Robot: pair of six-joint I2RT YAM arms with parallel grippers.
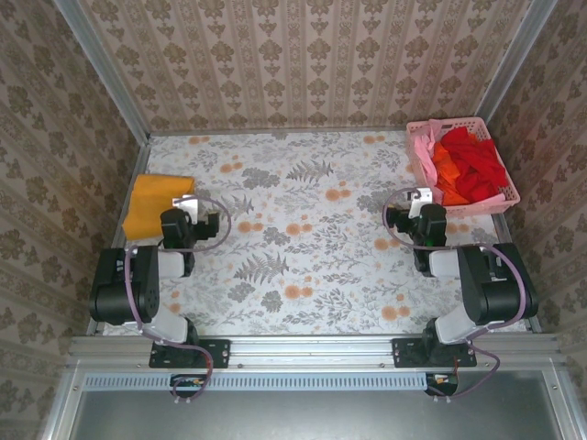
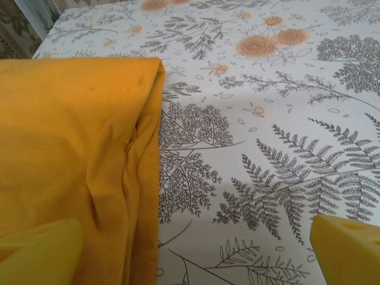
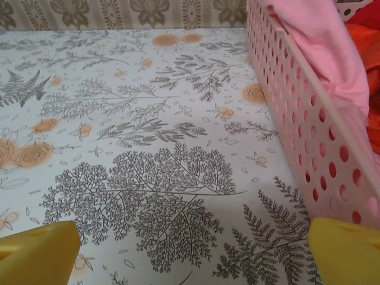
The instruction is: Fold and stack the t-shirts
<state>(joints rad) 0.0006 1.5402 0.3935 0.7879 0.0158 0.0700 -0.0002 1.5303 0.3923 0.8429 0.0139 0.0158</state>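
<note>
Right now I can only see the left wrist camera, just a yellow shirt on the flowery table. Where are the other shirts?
Observer: The red and orange shirts are heaped in a pink basket at the far right corner of the table.
Operator: Is there a pink one too?
Observer: Yes, a pink shirt drapes over the basket's rim.
Operator: Is the other hand holding anything?
Observer: No, the right gripper is open and empty, beside that basket.
</note>
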